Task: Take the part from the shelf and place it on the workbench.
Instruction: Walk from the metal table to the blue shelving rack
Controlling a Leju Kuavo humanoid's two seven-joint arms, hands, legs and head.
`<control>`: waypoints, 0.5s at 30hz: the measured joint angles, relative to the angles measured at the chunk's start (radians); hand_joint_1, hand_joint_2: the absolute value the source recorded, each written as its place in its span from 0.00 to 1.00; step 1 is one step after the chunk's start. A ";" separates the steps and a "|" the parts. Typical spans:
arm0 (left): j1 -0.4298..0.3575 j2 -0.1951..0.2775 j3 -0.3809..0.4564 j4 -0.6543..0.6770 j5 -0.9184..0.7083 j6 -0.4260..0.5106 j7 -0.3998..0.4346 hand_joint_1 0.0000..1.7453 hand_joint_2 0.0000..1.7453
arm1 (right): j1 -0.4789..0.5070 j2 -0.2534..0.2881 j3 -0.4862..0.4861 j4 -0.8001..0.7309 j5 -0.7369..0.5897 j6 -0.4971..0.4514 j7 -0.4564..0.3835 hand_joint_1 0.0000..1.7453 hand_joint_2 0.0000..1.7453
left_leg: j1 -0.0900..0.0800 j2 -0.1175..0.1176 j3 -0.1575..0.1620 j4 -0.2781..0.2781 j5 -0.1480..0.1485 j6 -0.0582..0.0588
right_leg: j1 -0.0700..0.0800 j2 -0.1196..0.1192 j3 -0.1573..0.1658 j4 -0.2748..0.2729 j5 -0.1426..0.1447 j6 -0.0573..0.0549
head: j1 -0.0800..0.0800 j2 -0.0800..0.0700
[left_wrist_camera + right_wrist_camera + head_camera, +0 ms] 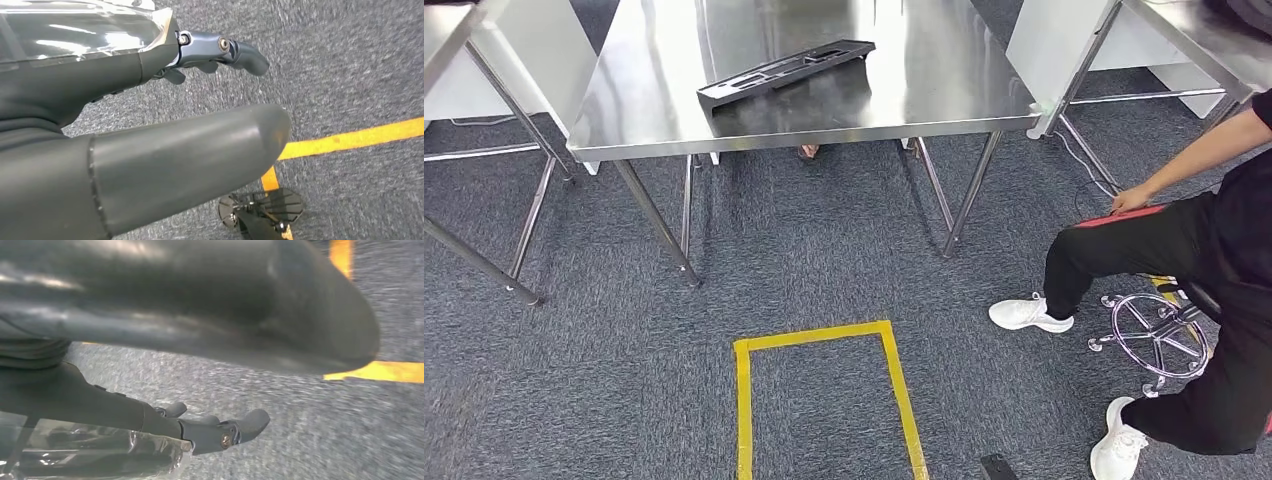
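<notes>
1. Head view: worktop (944, 90) of bright steel stands ahead of you across grey carpet. The part (786, 70), a long dark tray-like piece, already lies flat on it, near the front edge and well clear of both ends. By that, the placing step looks finished. A yellow tape outline (824, 390) marks the floor in front of you. A seated person (1194, 290) on a wheeled stool is close on your right, so room to step or swing is better on the left.

2. Left wrist view: your left hand (215, 52) hangs over the carpet, fingers (247, 56) loosely extended, holding nothing.

3. Right wrist view: your right hand (220, 430) hangs likewise, fingers apart and empty. Any next move probably calls only for keeping both arms low and away from the worktop edge.
</notes>
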State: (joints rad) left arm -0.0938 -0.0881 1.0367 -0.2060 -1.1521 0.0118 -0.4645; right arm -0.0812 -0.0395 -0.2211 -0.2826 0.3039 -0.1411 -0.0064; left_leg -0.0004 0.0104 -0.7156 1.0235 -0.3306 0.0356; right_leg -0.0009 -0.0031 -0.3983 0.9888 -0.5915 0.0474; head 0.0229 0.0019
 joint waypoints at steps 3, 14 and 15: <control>-0.001 0.004 -0.002 0.000 -0.007 -0.001 0.004 0.00 0.00 | 0.015 0.009 0.005 0.034 0.041 0.015 0.054 0.00 0.00 | 0.006 0.002 0.001 -0.015 0.020 -0.019 | 0.001 -0.002 -0.009 -0.028 0.013 -0.034 | -0.006 0.000; -0.009 0.006 -0.005 0.000 -0.011 -0.001 0.008 0.00 0.00 | 0.036 0.021 0.025 0.074 0.067 0.030 0.106 0.00 0.00 | 0.017 -0.011 0.189 0.085 -0.183 -0.036 | -0.003 -0.009 -0.178 0.014 0.144 -0.044 | -0.009 0.000; -0.011 0.006 -0.005 0.000 -0.012 -0.001 0.007 0.00 0.00 | 0.036 0.022 0.025 0.075 0.069 0.030 0.108 0.00 0.00 | 0.015 -0.013 0.230 0.025 -0.201 -0.031 | -0.002 -0.010 -0.185 0.019 0.151 -0.038 | -0.008 0.000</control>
State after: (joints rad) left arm -0.1050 -0.0821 1.0313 -0.2059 -1.1641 0.0111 -0.4572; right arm -0.0454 -0.0174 -0.1959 -0.2073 0.3724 -0.1111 0.1018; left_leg 0.0144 -0.0025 -0.4856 1.0482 -0.5321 0.0049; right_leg -0.0026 -0.0136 -0.5835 1.0077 -0.4406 0.0092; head 0.0151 0.0019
